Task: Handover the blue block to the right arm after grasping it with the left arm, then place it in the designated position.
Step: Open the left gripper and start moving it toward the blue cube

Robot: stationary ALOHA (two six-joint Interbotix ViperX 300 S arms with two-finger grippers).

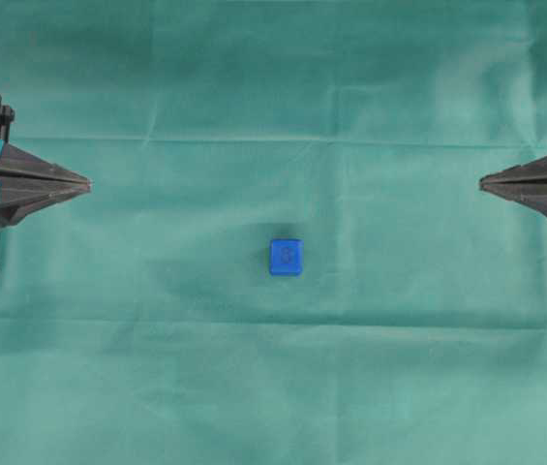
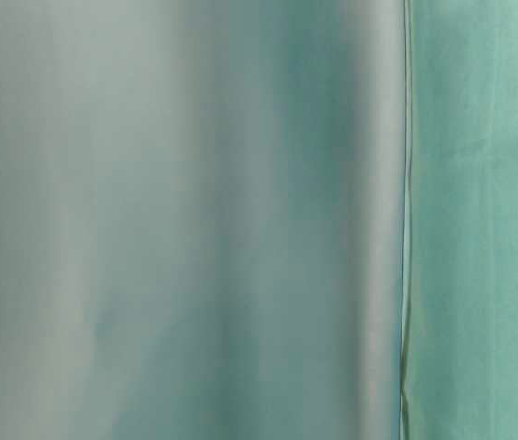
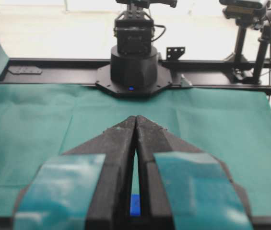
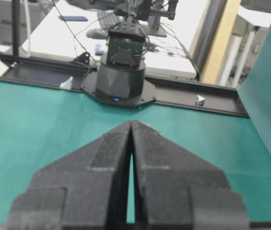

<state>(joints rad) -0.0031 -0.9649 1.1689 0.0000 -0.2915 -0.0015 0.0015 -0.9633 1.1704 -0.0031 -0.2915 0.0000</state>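
So here's where I'm at: the small bright blue cube with rounded edges (image 1: 286,257) is sitting flat on the wrinkled green cloth (image 1: 254,387), pretty much mid-table, and I'm nowhere near it. My left gripper with the teal-padded black fingers (image 1: 87,183) is parked well off to the cube's left and a bit farther back, fingers pinched together to a point, nothing in them. My right gripper with the plain black pointed fingers (image 1: 483,180) mirrors that, well off to the cube's right, also clamped tight on nothing. Makes sense as a rest pose, I'd say: both arms tucked back so the cube sits in the open between them. From my left wrist view I can just catch a sliver of the cube through the slit between my fingers (image 3: 121,158). I honestly can't find the drop spot anywhere on the cloth. My guess is the first job is opening the left fingers and reaching in toward the cube.
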